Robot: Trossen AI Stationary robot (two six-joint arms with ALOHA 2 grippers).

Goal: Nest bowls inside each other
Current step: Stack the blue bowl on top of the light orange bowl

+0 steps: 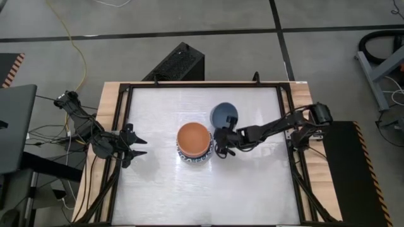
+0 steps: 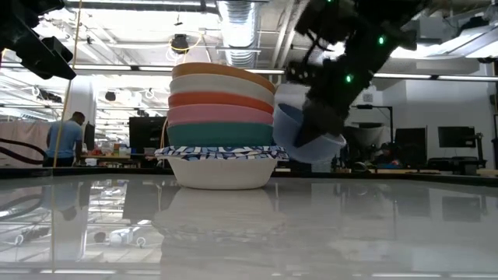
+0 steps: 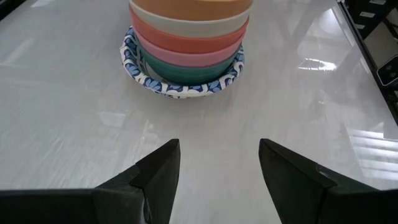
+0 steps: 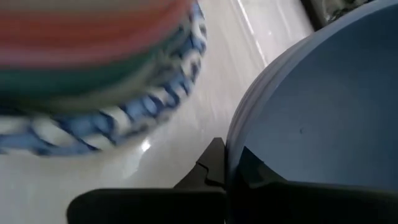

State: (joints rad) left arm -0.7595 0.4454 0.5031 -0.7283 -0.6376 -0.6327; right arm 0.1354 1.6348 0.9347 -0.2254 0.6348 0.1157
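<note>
A stack of nested bowls (image 1: 193,140) stands mid-table: a white bowl with a blue patterned rim (image 3: 180,87) at the bottom, then green, pink, red and cream, with an orange bowl (image 2: 222,74) on top. A plain blue bowl (image 1: 224,114) hangs just right of the stack, in my right gripper (image 1: 221,136), which is shut on it. My left gripper (image 3: 219,168) waits open near the table's left edge, pointing at the stack with nothing between its fingers. My right gripper pinches the blue bowl's rim (image 4: 231,152) on the side toward the table's near edge, one finger inside the bowl and one outside. The fingers come from the table's right, slanting down. The bowl (image 2: 307,136) hangs tilted, clear of the table, close beside the stack.
A dark frame (image 1: 287,126) runs around the white tabletop. Bare table lies in front of the stack and to its left. In the low view a person (image 2: 66,140) stands in the room beyond the table.
</note>
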